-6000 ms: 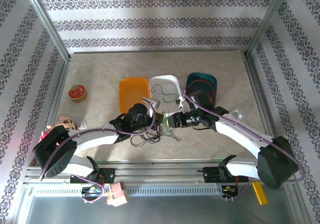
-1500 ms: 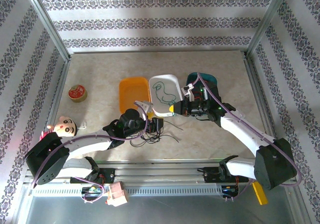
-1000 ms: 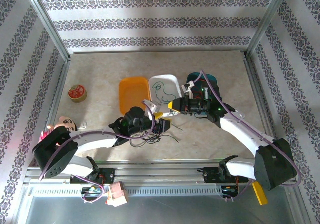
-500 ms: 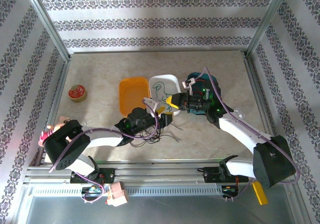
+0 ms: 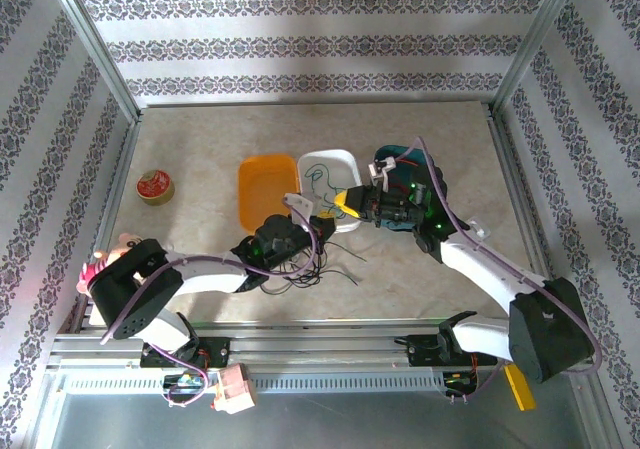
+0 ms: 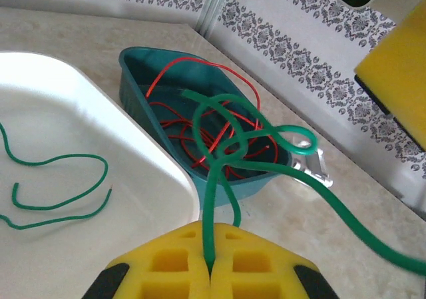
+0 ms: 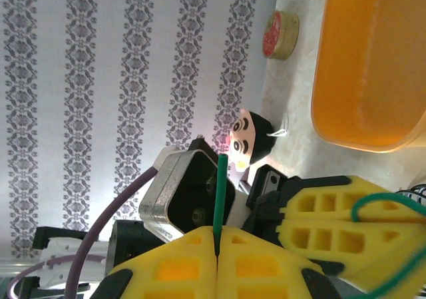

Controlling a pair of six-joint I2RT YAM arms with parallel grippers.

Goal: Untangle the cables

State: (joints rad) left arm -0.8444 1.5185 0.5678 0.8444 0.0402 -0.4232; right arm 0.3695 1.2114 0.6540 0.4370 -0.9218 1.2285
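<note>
A green cable (image 6: 234,134) loops in the air in front of the teal tray (image 6: 136,79). My left gripper (image 6: 212,236) is shut on one stretch of it. My right gripper (image 7: 217,231) is shut on the same cable's end (image 7: 221,189), which sticks up between its yellow fingers. From above, the left gripper (image 5: 322,224) and right gripper (image 5: 343,205) almost meet over the white tray's near part. Red cables (image 6: 200,109) lie in the teal tray. Another green cable (image 6: 60,187) lies in the white tray. A black cable tangle (image 5: 305,267) rests on the table under the left arm.
An orange tray (image 5: 266,187) stands left of the white one. A red tin (image 5: 154,185) and a doll's head (image 5: 128,247) sit at the table's left side. A small clear clip (image 6: 318,167) lies beside the teal tray. Metal frame posts and patterned walls enclose the table.
My left gripper is shut, as it was before. The right gripper has risen and shifted toward the back, over the white tray's near corner, now gripping the cable's end.
</note>
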